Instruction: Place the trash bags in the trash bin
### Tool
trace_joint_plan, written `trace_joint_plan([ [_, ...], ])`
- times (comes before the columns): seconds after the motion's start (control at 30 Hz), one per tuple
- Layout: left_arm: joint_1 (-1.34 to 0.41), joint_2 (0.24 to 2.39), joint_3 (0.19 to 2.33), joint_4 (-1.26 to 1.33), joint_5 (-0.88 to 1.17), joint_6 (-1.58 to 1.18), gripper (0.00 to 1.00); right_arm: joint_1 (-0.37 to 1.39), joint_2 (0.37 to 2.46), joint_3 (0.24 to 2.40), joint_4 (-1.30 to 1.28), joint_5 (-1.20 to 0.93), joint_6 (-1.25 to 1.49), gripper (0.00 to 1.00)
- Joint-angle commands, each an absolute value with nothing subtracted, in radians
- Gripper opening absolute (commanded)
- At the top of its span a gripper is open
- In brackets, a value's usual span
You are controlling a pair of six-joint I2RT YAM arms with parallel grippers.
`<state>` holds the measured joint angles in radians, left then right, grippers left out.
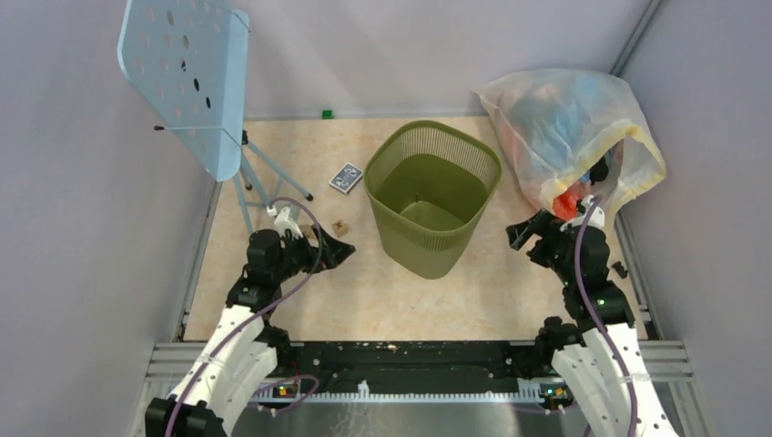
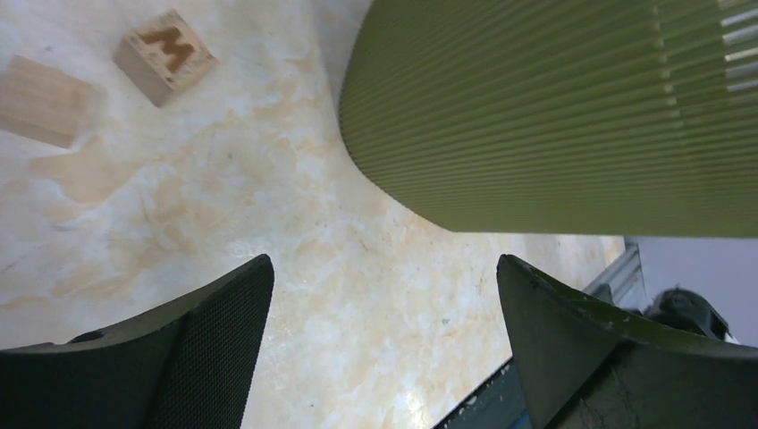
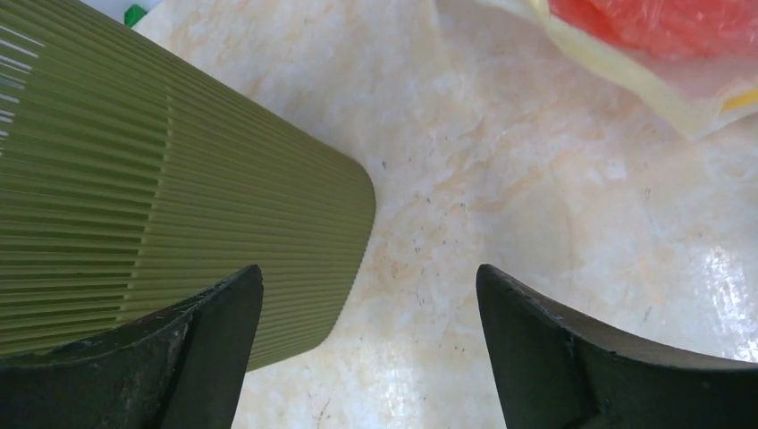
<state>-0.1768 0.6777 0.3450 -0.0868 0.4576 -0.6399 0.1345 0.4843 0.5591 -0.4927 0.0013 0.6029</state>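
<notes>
The olive-green trash bin (image 1: 432,196) stands upright mid-table, and I see nothing inside it. It also shows in the left wrist view (image 2: 554,116) and in the right wrist view (image 3: 161,206). A piece of red-orange crinkly plastic, the trash bag (image 1: 566,204), shows at the mouth of the large clear-yellowish bag (image 1: 569,127); the right wrist view shows it behind that bag's film (image 3: 661,22). My left gripper (image 1: 339,248) (image 2: 384,268) is open and empty, low over the table left of the bin. My right gripper (image 1: 523,232) (image 3: 368,273) is open and empty, between the bin and the big bag.
A pale blue perforated stand (image 1: 187,77) on thin legs stands at the back left. A card deck (image 1: 346,177) and small wooden blocks (image 1: 339,226) (image 2: 165,54) lie left of the bin. Grey walls close in three sides.
</notes>
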Motion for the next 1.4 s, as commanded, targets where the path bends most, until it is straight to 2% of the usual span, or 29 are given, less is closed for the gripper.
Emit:
trace_joint_plan([
  [0.0,-0.173,0.704,0.308,0.065,0.622,-0.620,0.99,0.134,0.498,0.551,-0.458,-0.037,0.677,0.83],
  [0.2,-0.174,0.779,0.266,0.169,0.722,-0.585,0.99,0.133,0.634,0.516,-0.443,-0.092,0.736,0.73],
  [0.37,-0.181,0.828,0.259,0.235,0.754,-0.595,0.99,0.101,0.704,0.532,-0.463,0.008,0.760,0.75],
  [0.47,-0.208,0.861,0.243,0.301,0.735,-0.617,0.99,-0.070,0.731,0.595,-0.493,0.007,0.706,0.75],
  [0.63,-0.282,0.949,0.248,0.382,0.700,-0.625,0.99,-0.446,0.773,0.704,-0.513,-0.177,0.579,0.72],
  [0.77,-0.307,0.992,0.268,0.380,0.678,-0.592,0.99,-0.486,0.857,0.717,-0.444,-0.243,0.649,0.69],
  [0.97,-0.307,1.005,0.268,0.387,0.613,-0.563,0.99,-0.563,0.899,0.663,-0.273,-0.207,0.813,0.59],
  [1.07,-0.307,1.018,0.289,0.357,0.577,-0.552,0.99,-0.617,0.976,0.646,-0.188,-0.297,0.869,0.57],
  [1.23,-0.305,1.021,0.353,0.261,0.528,-0.489,0.99,-0.628,1.085,0.662,-0.113,-0.338,0.887,0.52],
  [1.37,-0.305,1.007,0.357,0.263,0.525,-0.488,0.99,-0.626,1.136,0.661,-0.085,-0.328,0.890,0.52],
])
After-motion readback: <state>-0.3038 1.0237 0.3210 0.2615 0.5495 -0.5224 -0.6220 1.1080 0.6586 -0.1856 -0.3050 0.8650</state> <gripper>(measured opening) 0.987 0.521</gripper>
